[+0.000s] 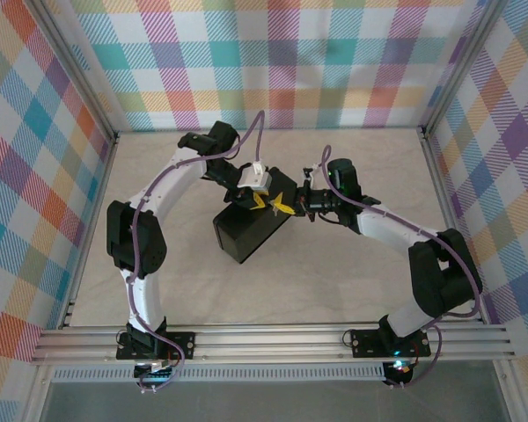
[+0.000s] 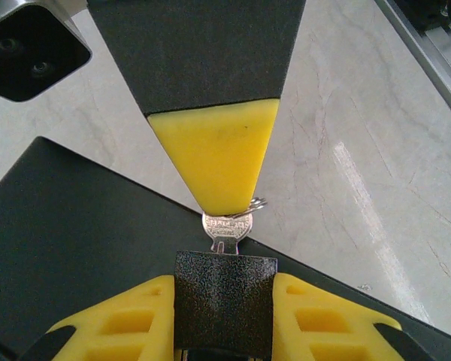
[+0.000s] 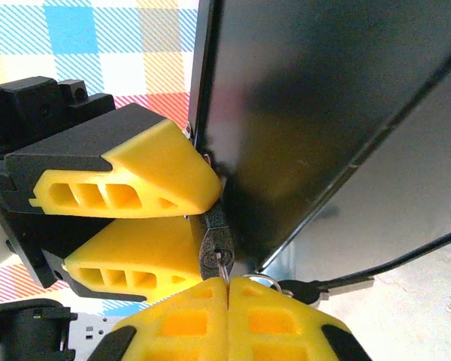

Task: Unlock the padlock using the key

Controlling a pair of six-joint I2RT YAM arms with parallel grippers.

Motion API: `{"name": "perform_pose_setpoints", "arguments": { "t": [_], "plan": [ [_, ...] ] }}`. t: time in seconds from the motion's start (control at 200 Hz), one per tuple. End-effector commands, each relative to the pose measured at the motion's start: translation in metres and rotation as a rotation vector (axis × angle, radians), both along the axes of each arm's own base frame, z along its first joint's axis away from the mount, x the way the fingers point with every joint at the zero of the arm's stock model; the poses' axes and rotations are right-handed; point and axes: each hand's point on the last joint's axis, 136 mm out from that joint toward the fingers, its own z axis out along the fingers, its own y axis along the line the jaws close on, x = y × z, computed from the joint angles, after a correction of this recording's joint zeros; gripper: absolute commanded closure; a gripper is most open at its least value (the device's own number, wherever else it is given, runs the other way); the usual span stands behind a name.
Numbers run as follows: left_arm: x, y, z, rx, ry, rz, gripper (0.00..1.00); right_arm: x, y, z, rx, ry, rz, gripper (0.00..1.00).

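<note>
The left gripper [image 2: 224, 323] is clamped on the padlock [image 2: 224, 289], held over the black box's [image 1: 245, 237] middle (mid-table). The right gripper [image 3: 227, 297] is pinched tight on the key [image 2: 227, 226], whose silvery head touches the padlock's end.

Yellow fingers [image 2: 218, 162], black box [image 1: 246, 233], pastel plaid walls [image 1: 282, 53].

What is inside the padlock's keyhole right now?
The key: its silvery head sticks out of the padlock, pinched by the right gripper; the blade is hidden inside the body.
</note>
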Motion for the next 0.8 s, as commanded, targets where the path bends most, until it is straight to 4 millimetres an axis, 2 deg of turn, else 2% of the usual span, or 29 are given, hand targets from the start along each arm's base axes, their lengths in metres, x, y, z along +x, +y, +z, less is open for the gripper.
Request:
{"name": "perform_pose_setpoints", "arguments": {
  "t": [0.0, 0.09, 0.155, 0.245, 0.33, 0.45, 0.525, 0.67, 0.73, 0.795],
  "plan": [
    [-0.015, -0.022, -0.011, -0.035, 0.075, -0.042, 0.8, -0.014, 0.037, 0.047, 0.117, -0.149, 0.112, 0.99],
    [-0.016, -0.02, -0.012, -0.026, 0.077, -0.044, 0.8, -0.015, 0.034, 0.042, 0.086, -0.151, 0.123, 0.95],
    [-0.015, -0.016, -0.016, -0.004, 0.081, -0.045, 0.8, -0.017, 0.024, 0.038, 0.024, -0.178, 0.137, 0.89],
    [-0.015, -0.009, -0.02, 0.027, 0.101, -0.043, 0.8, -0.016, -0.006, 0.03, -0.137, -0.255, 0.119, 0.81],
    [-0.016, -0.005, -0.022, 0.039, 0.114, -0.047, 0.8, -0.019, -0.035, 0.026, -0.271, -0.368, 0.145, 0.67],
    [-0.017, -0.003, -0.02, 0.036, 0.114, -0.053, 0.8, -0.022, -0.06, 0.027, -0.37, -0.531, 0.19, 0.59],
    [-0.02, -0.003, -0.018, 0.03, 0.124, -0.063, 0.8, -0.018, -0.068, 0.024, -0.443, -0.708, 0.203, 0.59],
    [-0.023, -0.004, -0.015, 0.016, 0.14, -0.072, 0.8, 0.01, -0.082, 0.016, -0.609, -1.122, 0.131, 0.65],
    [-0.023, -0.004, -0.014, 0.016, 0.148, -0.071, 0.8, 0.011, -0.076, 0.023, -0.588, -1.323, 0.107, 0.67],
    [-0.024, -0.004, -0.013, 0.016, 0.149, -0.071, 0.8, 0.004, -0.067, 0.03, -0.549, -1.55, 0.11, 0.68]
  ]
}}
